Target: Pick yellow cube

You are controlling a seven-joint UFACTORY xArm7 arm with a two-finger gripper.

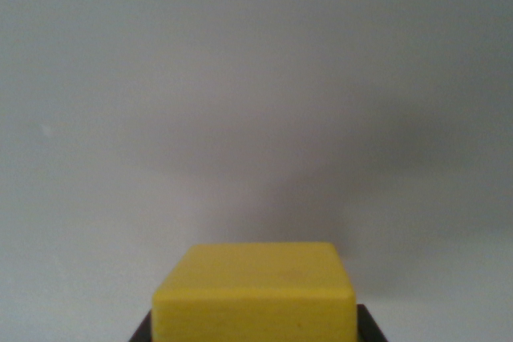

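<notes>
Since only dark slivers flank the yellow cube [255, 294] at the bottom of the wrist view, grip quality is hard to confirm. The cube sits bottom centre, top face and front face showing, cut off by the lower edge. Dark parts peek out just beside the cube's lower left and lower right corners, likely the jaws or gripper body, touching or nearly touching its sides. Jaws state: cannot tell if clamped on the cube or just straddling it; fingertips not visible.

Risks, as judgement: if the hold is shallow or off-centre, the cube could twist or slip out on lifting. Smooth faces and rounded edges make that more likely. If the jaws are not actually closed, a lift leaves the cube behind.

Behind the cube, a plain pale grey surface [256, 78] with a soft shadow above and to the right of the cube; whether the cube rests on it or is off it is unclear. Wrist appears aimed almost straight down over the cube, camera directly behind it, cube centred between the dark parts.
</notes>
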